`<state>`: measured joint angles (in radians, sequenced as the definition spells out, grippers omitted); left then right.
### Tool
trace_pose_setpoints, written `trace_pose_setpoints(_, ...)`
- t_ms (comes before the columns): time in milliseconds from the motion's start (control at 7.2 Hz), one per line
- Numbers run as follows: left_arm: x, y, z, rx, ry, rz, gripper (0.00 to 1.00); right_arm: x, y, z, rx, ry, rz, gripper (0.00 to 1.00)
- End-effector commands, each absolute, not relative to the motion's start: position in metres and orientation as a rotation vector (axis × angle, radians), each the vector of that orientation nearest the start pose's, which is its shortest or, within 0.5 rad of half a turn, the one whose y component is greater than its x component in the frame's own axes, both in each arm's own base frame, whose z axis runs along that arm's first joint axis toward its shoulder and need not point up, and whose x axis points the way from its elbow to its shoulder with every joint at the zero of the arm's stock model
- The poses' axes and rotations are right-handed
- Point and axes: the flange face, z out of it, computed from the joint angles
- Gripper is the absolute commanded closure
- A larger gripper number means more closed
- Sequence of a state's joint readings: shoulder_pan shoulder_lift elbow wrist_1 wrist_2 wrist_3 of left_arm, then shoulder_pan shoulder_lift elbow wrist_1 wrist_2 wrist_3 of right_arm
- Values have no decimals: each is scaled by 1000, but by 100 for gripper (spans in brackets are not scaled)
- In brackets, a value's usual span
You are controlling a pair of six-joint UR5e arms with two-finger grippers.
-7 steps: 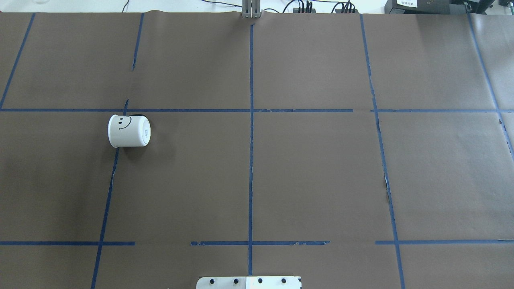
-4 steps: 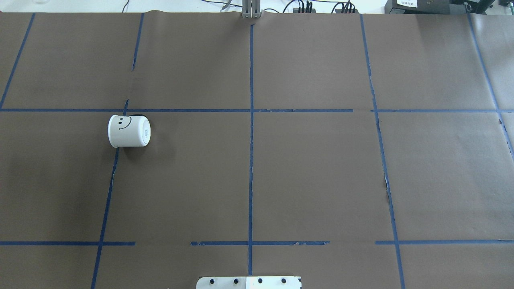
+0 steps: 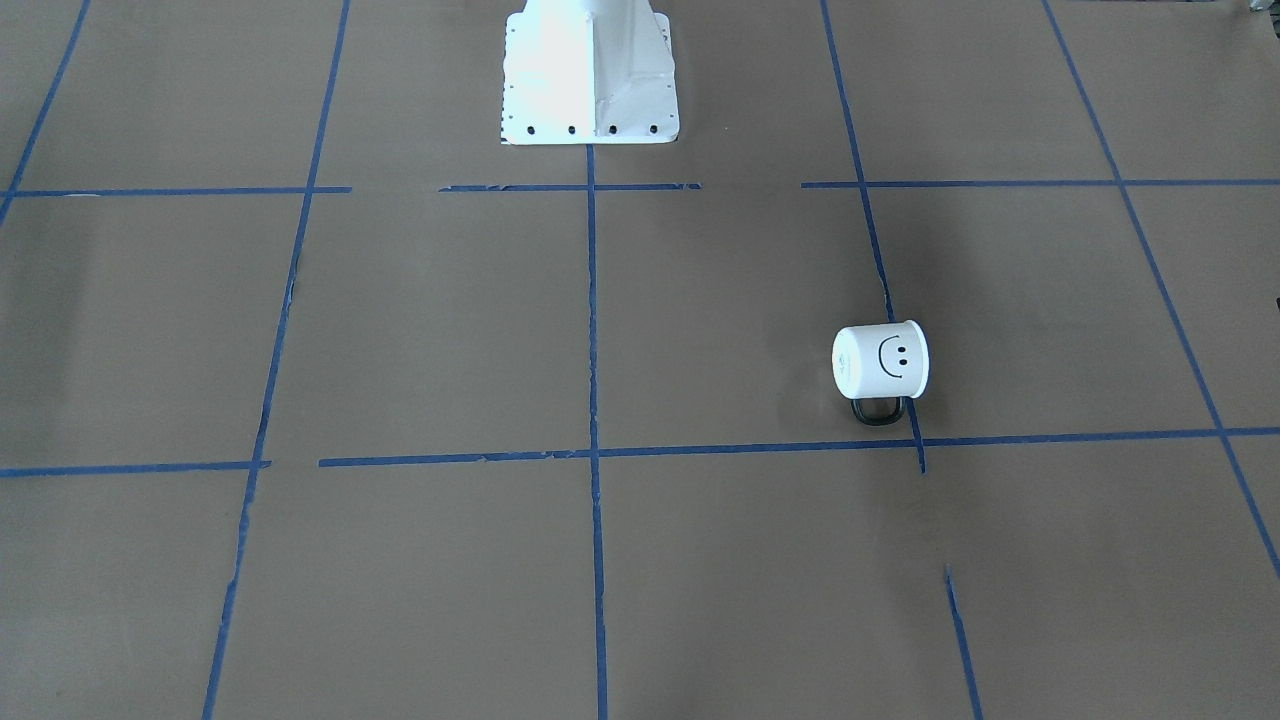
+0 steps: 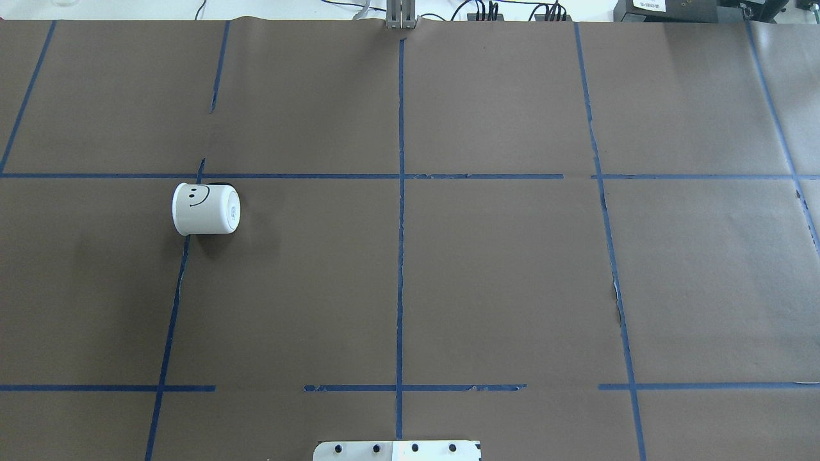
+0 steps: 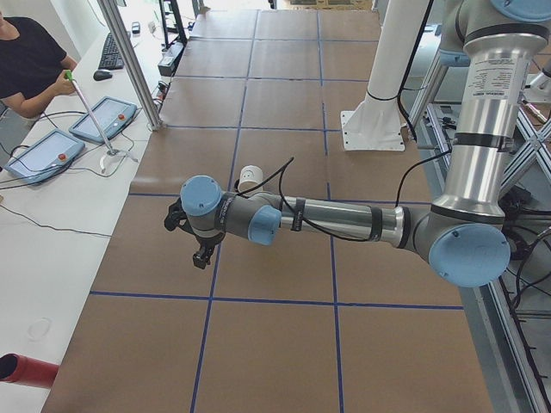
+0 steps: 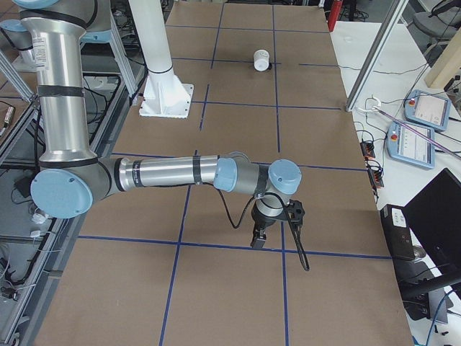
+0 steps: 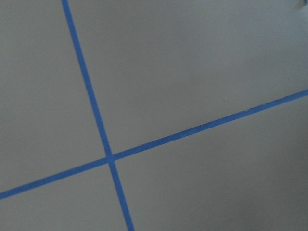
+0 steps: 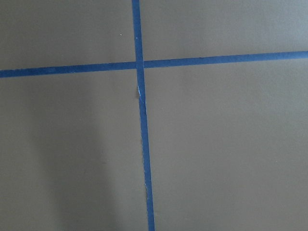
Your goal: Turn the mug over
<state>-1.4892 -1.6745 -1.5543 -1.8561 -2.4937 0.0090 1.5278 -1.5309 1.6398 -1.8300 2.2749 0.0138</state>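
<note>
The white mug (image 4: 206, 209) lies on its side on the brown paper, left of centre. Its smiley face points up, its flat base faces the table's middle and its black handle (image 3: 878, 410) rests on the far side. It also shows in the front view (image 3: 880, 360), the left view (image 5: 250, 178) and the right view (image 6: 261, 59). My left gripper (image 5: 202, 256) hangs above the table's left end, apart from the mug; it is open. My right gripper (image 6: 257, 241) hangs over the right end, far from the mug; it is open too. Both wrist views show only paper and blue tape.
Blue tape lines (image 4: 400, 192) grid the paper. The white robot base plate (image 4: 397, 450) sits at the near edge. In the left view an operator (image 5: 30, 64) and teach pendants (image 5: 103, 119) are at a side table, beside a metal post (image 5: 129, 64).
</note>
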Motion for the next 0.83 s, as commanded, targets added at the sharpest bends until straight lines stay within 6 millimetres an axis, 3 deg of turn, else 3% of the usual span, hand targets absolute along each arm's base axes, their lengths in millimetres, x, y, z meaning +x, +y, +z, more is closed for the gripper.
trace_pose_setpoints(0, 48, -551, 541, 372, 1012, 213, 0, 48, -497, 635, -164, -698, 25, 0)
trace_pose_setpoints(139, 88, -545, 532, 365, 1057, 203, 0, 48, -497, 635, -164, -698, 25, 0)
trace_pose_setpoints(278, 116, -538, 531, 373, 1092, 172, 0, 48, -497, 635, -164, -698, 25, 0)
trace_pose_setpoints(694, 160, -523, 537, 376, 1195, -12, 0, 48, -497, 635, -164, -698, 25, 0)
